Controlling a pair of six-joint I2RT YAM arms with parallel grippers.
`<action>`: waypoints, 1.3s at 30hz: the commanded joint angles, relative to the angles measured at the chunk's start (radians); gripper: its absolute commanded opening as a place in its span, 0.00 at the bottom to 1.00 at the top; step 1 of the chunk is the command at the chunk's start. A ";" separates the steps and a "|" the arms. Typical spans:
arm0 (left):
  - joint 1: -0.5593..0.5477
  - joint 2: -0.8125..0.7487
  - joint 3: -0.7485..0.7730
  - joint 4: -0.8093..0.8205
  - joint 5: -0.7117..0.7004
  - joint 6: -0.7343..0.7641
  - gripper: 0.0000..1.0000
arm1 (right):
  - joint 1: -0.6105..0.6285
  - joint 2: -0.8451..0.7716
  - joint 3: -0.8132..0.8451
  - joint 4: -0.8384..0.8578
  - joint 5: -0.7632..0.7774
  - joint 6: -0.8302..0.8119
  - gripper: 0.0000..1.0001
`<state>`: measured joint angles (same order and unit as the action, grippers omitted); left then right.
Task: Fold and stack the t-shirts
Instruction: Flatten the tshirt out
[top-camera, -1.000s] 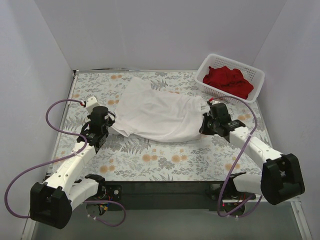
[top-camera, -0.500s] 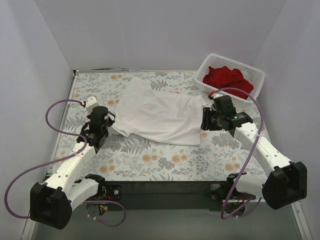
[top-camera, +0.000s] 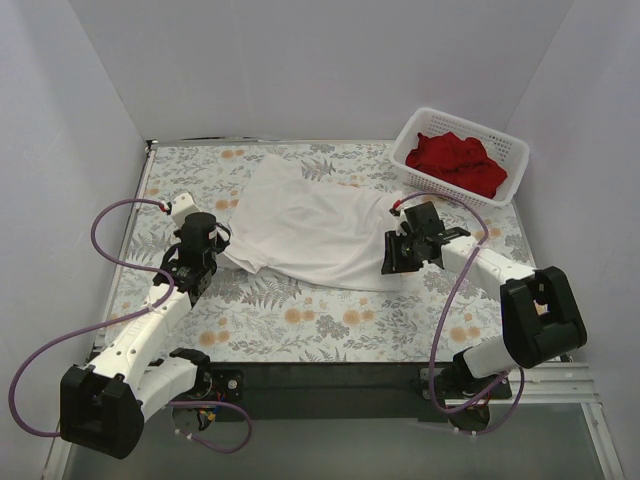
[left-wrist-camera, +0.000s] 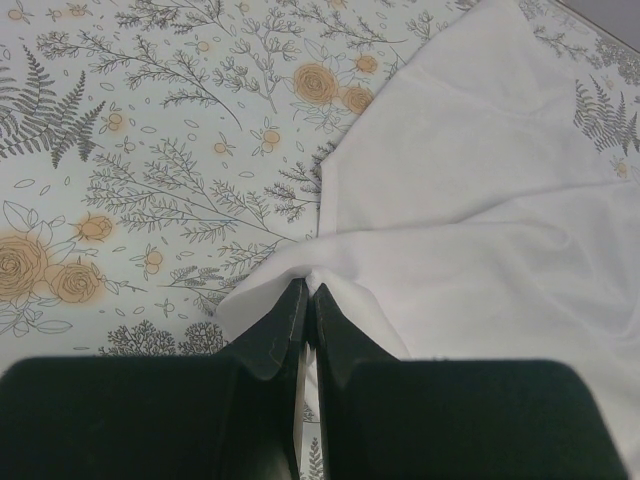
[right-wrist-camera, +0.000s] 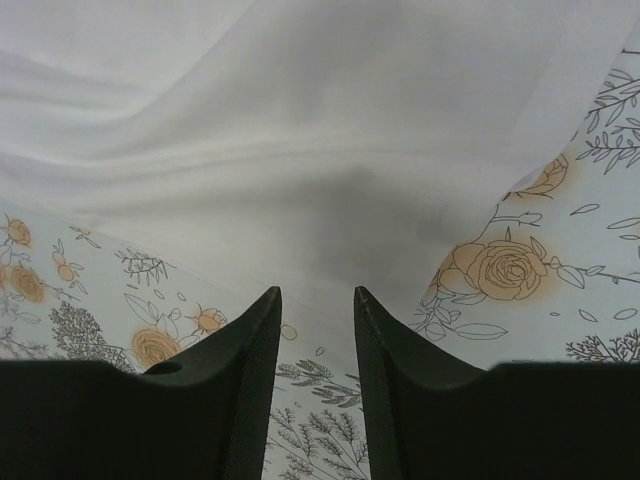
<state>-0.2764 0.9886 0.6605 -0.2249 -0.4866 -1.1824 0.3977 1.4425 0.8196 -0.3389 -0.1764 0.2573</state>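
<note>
The white t-shirt (top-camera: 310, 225) lies spread and rumpled across the middle of the floral table. My left gripper (top-camera: 207, 243) is shut on the shirt's near-left corner; in the left wrist view (left-wrist-camera: 306, 290) a fold of white cloth (left-wrist-camera: 480, 220) is pinched between the fingertips. My right gripper (top-camera: 392, 256) is open and empty just over the shirt's near-right edge; in the right wrist view (right-wrist-camera: 316, 295) the fingers stand apart above the cloth's hem (right-wrist-camera: 300, 180). Red t-shirts (top-camera: 455, 163) lie bunched in the basket.
The white lattice basket (top-camera: 508, 150) stands at the back right corner. White walls close in the table on three sides. The purple cables (top-camera: 110, 215) loop beside each arm. The floral table top (top-camera: 330, 320) shows bare along the front.
My right gripper has let go of the shirt's right edge, opened, and moved left toward the shirt's near-right hem. The cloth there has settled flatter. The left arm has not moved.
</note>
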 joint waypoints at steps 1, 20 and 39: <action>0.006 -0.027 -0.013 0.006 -0.018 0.010 0.00 | 0.006 0.019 -0.013 0.058 -0.017 -0.003 0.43; 0.006 -0.117 -0.045 -0.136 0.006 -0.069 0.00 | 0.096 -0.014 -0.112 -0.167 0.301 0.048 0.49; -0.056 -0.157 -0.085 -0.120 0.072 -0.083 0.00 | 0.096 -0.292 -0.184 -0.253 0.414 0.482 0.61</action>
<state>-0.3176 0.8555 0.5793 -0.3443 -0.4065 -1.2648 0.4931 1.1778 0.6552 -0.5865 0.2058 0.5953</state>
